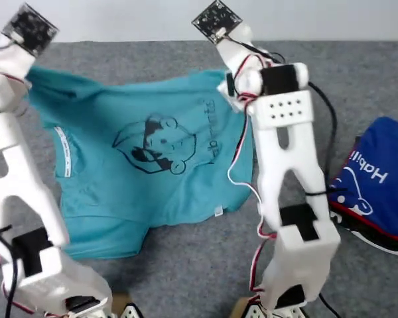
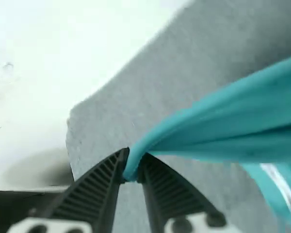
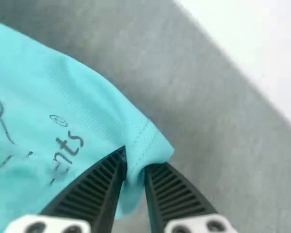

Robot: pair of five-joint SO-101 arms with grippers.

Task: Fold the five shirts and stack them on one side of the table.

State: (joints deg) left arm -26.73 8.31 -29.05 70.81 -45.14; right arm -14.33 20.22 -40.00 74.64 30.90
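shirts, total: more than 2
teal shirt [image 1: 152, 165]: 1
blue shirt [image 1: 378, 192]: 1
arms: 2 (left arm [image 1: 13, 165], right arm [image 1: 288, 152])
jaws: 2 pairs, one per arm
desk [image 1: 186, 265]: 1

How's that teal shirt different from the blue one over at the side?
The teal shirt lies spread wide; the blue shirt sits bundled up. The left claw and right claw pinch the teal shirt; nothing touches the blue shirt. Both carry a printed design.
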